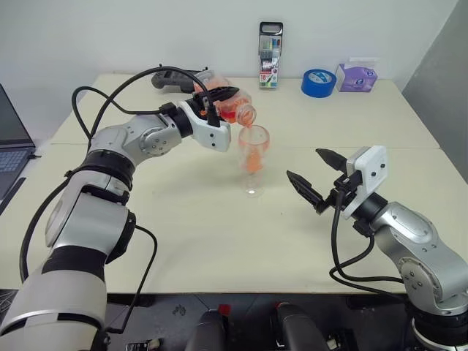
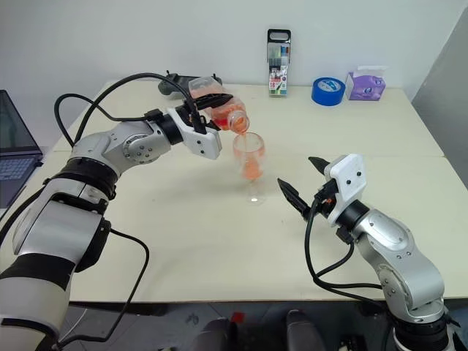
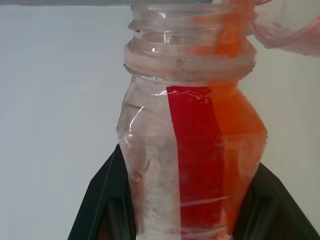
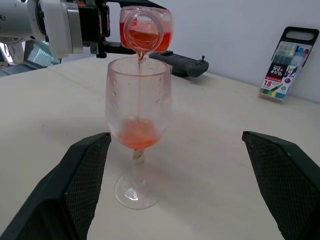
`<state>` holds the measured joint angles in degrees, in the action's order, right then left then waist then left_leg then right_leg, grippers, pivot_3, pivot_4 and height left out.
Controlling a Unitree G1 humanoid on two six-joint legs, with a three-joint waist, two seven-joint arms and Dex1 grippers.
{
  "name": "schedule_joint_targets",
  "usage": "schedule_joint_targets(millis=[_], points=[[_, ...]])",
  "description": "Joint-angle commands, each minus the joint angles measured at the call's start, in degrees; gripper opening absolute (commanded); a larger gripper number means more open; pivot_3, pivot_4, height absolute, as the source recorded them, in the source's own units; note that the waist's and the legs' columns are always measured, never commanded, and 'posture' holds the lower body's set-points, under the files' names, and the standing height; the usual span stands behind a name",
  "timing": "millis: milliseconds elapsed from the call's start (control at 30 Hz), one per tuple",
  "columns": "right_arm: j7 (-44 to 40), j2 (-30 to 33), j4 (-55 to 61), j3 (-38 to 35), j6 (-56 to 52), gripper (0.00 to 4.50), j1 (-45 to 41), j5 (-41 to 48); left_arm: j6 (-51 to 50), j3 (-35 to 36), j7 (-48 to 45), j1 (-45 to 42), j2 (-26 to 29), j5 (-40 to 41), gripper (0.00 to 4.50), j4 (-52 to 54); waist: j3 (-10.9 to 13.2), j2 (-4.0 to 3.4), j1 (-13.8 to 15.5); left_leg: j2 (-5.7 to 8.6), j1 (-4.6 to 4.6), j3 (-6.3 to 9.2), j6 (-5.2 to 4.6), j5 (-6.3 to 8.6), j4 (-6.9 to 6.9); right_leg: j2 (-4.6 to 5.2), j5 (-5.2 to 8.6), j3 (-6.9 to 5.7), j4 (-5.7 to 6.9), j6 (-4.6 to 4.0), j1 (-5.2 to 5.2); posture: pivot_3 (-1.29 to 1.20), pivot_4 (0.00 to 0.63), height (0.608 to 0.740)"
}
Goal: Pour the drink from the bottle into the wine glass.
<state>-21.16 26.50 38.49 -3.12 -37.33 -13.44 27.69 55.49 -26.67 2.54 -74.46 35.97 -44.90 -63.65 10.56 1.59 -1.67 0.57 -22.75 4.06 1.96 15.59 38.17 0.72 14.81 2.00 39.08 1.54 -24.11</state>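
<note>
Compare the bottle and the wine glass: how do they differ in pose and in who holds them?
The bottle is tipped over, its mouth above the rim, while the wine glass stands upright on the table. The left gripper is shut on the bottle; the wine glass stands free, with the open right gripper apart from it. The bottle bears a red label stripe; the wine glass is plain. Both are clear and hold some orange-red drink.

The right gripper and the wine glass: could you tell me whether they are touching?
Apart. In the right wrist view the right gripper is open, and bare table shows between each finger and the wine glass.
</note>
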Motion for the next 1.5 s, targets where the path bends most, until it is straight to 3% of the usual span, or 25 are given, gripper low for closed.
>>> schedule_joint_targets(millis=[33, 1500], points=[[0.0, 0.1, 1.4, -0.3, 1.1, 4.50, -0.4, -0.4, 0.5, 0.5, 1.9, -2.6, 1.2, 0.2, 1.79, 0.5, 0.0, 0.00, 0.0, 0.00, 0.00, -0.01, 0.00, 0.00, 0.00, 0.00, 0.00, 0.00, 0.00, 0.00, 0.00, 0.00, 0.150, 0.740], [-2.9, -0.1, 1.4, 1.7, 1.2, 4.50, -1.1, -0.6, 0.2, -2.1, 6.3, -5.8, 2.5, -2.8, 1.79, -2.7, 0.0, 0.00, 0.0, 0.00, 0.01, -0.01, 0.00, 0.00, 0.06, 0.00, -0.01, 0.00, 0.06, 0.01, 0.00, 0.00, 0.150, 0.740]])
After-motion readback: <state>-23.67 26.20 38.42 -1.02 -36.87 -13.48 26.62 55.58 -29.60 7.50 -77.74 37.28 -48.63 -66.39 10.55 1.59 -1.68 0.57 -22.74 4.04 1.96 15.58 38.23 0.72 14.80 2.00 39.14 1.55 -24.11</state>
